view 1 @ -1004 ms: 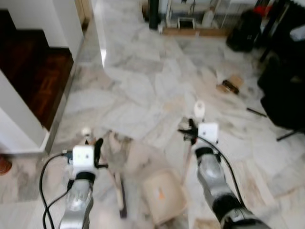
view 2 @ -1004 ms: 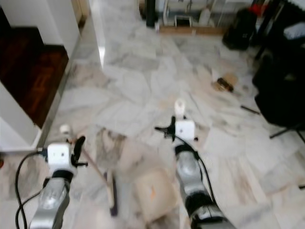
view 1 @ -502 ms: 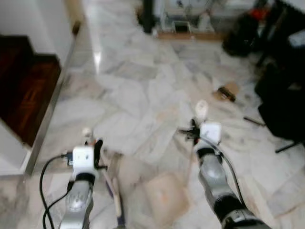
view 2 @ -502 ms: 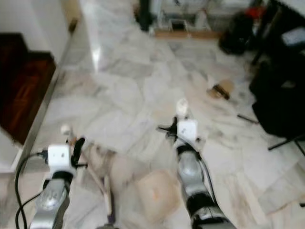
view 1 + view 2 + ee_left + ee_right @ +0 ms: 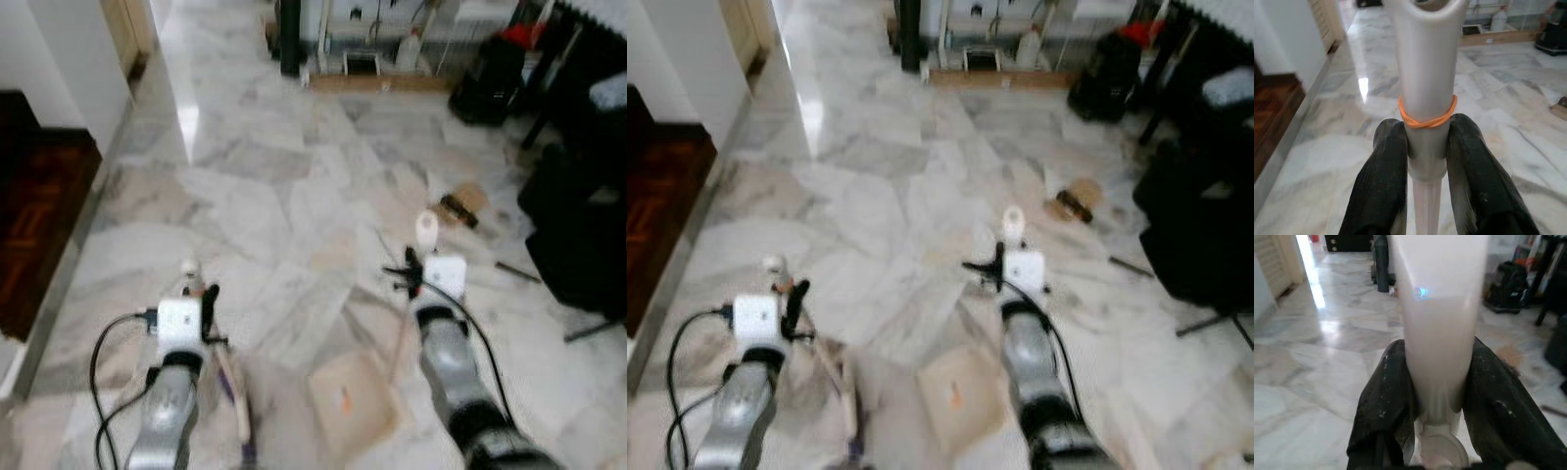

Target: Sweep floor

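My left gripper (image 5: 203,297) is shut on the white broom handle (image 5: 1426,73), just below an orange rubber band (image 5: 1427,115). The broom shaft slants down to the dark broom head (image 5: 242,443) on the marble floor between my arms. Around the cream dustpan handle (image 5: 1439,303) my right gripper (image 5: 411,276) is shut, its black fingers (image 5: 1388,396) pressed on both sides. The tan dustpan (image 5: 353,403) lies flat on the floor below that handle. A small brown piece of litter (image 5: 462,206) lies further ahead to the right.
A dark wooden floor (image 5: 34,225) and a white wall (image 5: 73,49) border the left. Black bags and furniture (image 5: 578,206) crowd the right side. A low shelf with bottles (image 5: 362,64) stands at the back. A thin dark stick (image 5: 516,272) lies on the marble.
The whole picture has shifted as the camera moved forward and rightward; the dark wooden floor now sits nearer the left edge. Both grippers keep their hold on the handles.
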